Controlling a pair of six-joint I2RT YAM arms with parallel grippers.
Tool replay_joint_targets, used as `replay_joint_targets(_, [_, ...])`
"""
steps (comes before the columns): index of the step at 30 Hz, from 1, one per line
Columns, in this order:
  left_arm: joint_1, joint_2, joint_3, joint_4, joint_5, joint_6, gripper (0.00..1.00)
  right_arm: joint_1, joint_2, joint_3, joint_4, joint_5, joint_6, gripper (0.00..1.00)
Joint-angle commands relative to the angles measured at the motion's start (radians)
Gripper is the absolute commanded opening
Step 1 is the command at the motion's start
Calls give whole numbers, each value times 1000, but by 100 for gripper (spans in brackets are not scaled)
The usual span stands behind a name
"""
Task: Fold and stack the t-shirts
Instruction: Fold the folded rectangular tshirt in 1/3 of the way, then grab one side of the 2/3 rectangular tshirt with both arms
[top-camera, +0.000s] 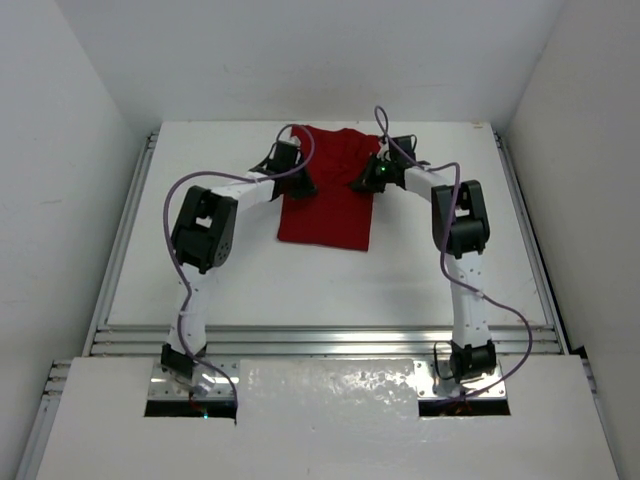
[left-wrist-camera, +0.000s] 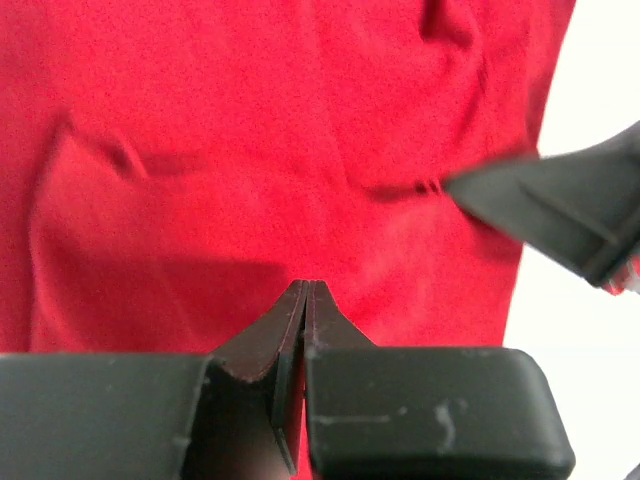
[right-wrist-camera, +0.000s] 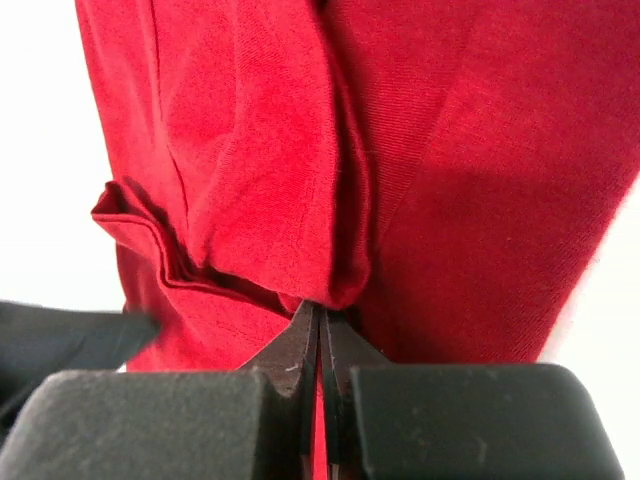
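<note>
My count: three kinds.
One t-shirt (top-camera: 328, 190), one tabletop (top-camera: 200, 290), two of mine: left tool (left-wrist-camera: 305, 288), right tool (right-wrist-camera: 320, 312).

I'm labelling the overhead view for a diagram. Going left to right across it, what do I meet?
In order: left arm's elbow → left pincer → t-shirt → right pincer → right arm's elbow.

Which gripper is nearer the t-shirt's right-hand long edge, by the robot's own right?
Right. The right gripper sits at that edge of the t-shirt, shut on a fold of it. The left gripper, also shut, is across the cloth at the opposite, left edge.
</note>
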Motion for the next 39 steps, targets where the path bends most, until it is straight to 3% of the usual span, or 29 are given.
replay_joint_targets(1, [52, 79, 91, -43, -20, 19, 0, -9, -38, -38, 31, -12, -3, 0])
replay_joint_targets(4, [67, 34, 26, 15, -50, 20, 0, -11, -68, -14, 47, -86, -44, 0])
replay_joint_targets(6, [69, -79, -40, 69, -93, 25, 0, -12, -90, 55, -11, -75, -61, 1])
replay_joint_targets(9, [70, -247, -134, 112, -196, 31, 0, -17, -157, 120, -56, -62, -70, 22])
replay_joint_targets(10, [67, -298, -164, 139, -253, 24, 0, -17, -177, 134, -70, -54, -75, 38])
replay_joint_targets(11, [66, -358, -248, 144, -282, 16, 5, -17, -226, 128, -79, -45, -84, 46])
replay_joint_targets(12, [61, -468, -296, 187, -304, 8, 30, -17, -254, 111, -84, -37, -85, 53])
replay_joint_targets(13, [51, -516, -385, 207, -333, -3, 41, -17, -284, 80, -84, -19, -85, 61])
replay_joint_targets(15, [44, -628, -448, 165, -368, -30, 61, -17, -375, -35, -94, -14, -88, 62])
replay_joint_targets(17, [41, -711, -561, 65, -376, -87, 62, -12, -445, -248, -79, -25, -75, 65])
replay_joint_targets(19, [43, -762, -722, 96, -312, -136, 58, -2, -579, -450, 31, -78, -37, 62])
replay_joint_targets(20, [44, -804, -776, 145, -266, -127, 54, 0, -619, -639, 182, -104, -21, 54])
replay_joint_targets(22, [49, -832, -899, 356, -110, -77, 13, 8, -683, -807, 351, -197, 13, 0])
replay_joint_targets(24, [63, -826, -925, 460, -53, -58, 1, 14, -681, -849, 393, -219, 7, 0])
replay_joint_targets(25, [64, -819, -930, 480, -25, -53, 0, 20, -659, -860, 401, -219, 1, 0])
replay_joint_targets(31, [78, -715, -878, 452, -94, -72, 0, 20, -524, -931, 452, -192, 42, 0])
replay_joint_targets(33, [80, -691, -855, 445, -110, -55, 7, 20, -507, -942, 444, -164, 39, 0])
replay_joint_targets(39, [81, -584, -771, 499, 3, -6, 6, 26, -510, -972, 335, -49, 2, 0])
